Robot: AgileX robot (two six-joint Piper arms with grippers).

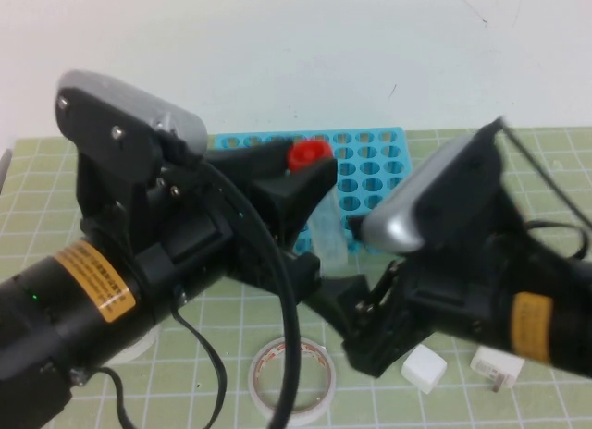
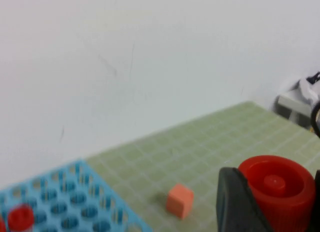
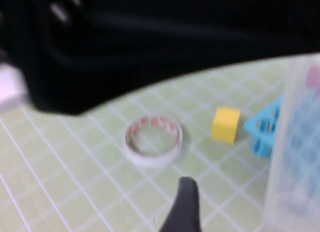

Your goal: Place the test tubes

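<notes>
Gripping the tube [image 1: 329,233] near its cap [image 1: 308,154] with our left gripper [image 1: 294,177], we hold it near upright for a rack [image 1: 375,170] hole; our right gripper [image 1: 356,323] hangs below, jaws apart.

**Green gridded bench, blue rack at the back**

Here's the bench [image 1: 518,161], a green mat ruled in pale squares, running up to a white wall. The blue rack [image 1: 370,170] sits flat on it at the far edge. On the robot's side of the rack, well apart from it, lies a tape roll [image 1: 292,378], flat on its rim. Also on that side of the rack, further right, lie a white block [image 1: 425,368] and a second white piece [image 1: 497,365]. An orange cube [image 2: 179,200] rests near one corner of the rack, and a yellow cube [image 3: 226,124] sits just beside the rack too.
</notes>
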